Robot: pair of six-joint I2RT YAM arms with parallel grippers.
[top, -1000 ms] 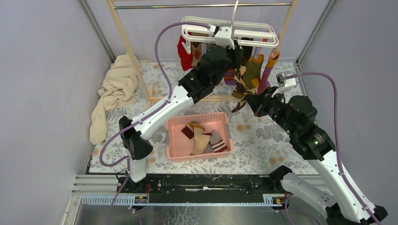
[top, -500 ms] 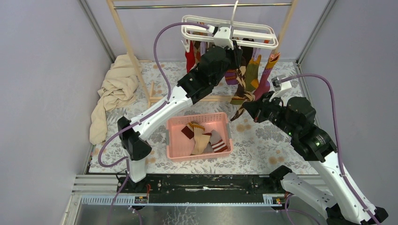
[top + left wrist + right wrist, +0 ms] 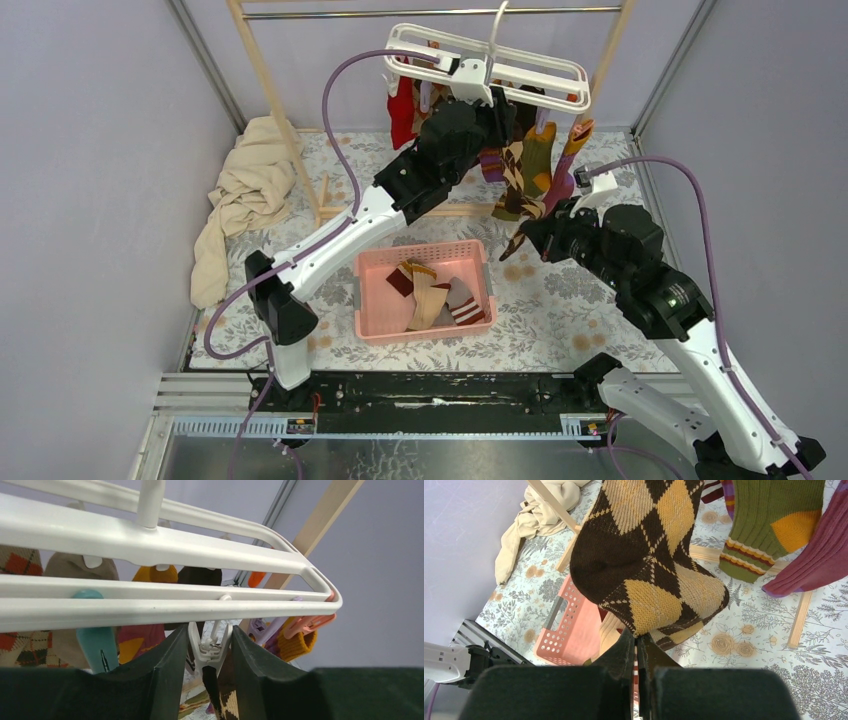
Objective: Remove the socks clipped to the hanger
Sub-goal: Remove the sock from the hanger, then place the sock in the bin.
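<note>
At the far left a beige cloth (image 3: 245,190) lies heaped beside the wooden rack (image 3: 268,90), out of the work.

The left arm reaches up and far to the hanger (image 3: 520,75), which hangs by its hook from the rack's rail. From the wrist view, the left gripper (image 3: 210,635) stands partly spread with its two dark fingers on either side of a white clip (image 3: 210,652) dangling under the frame's bars. They sit close against the clip's wings. Whether they squeeze it or merely flank it, I cannot tell. The placement looks meant for pinching the clip so that its mouth frees the cuff.

Below, near the middle of the table, a pink basket (image 3: 420,247) sits between the two arms and a few freed socks (image 3: 430,295) lie in it. It is probably there so either arm can drop a sock with a short reach.

Right of centre, the brown argyle sock (image 3: 644,565) hangs from that clip. The right gripper (image 3: 636,647) is clenched on the edge of its foot, drawing it down and toward the near side. That tension would likely let the sock come away the moment the clip yields.

Further right an olive sock (image 3: 769,525) and a maroon sock (image 3: 819,555) hang clipped and untouched, so several remain to take down.
</note>
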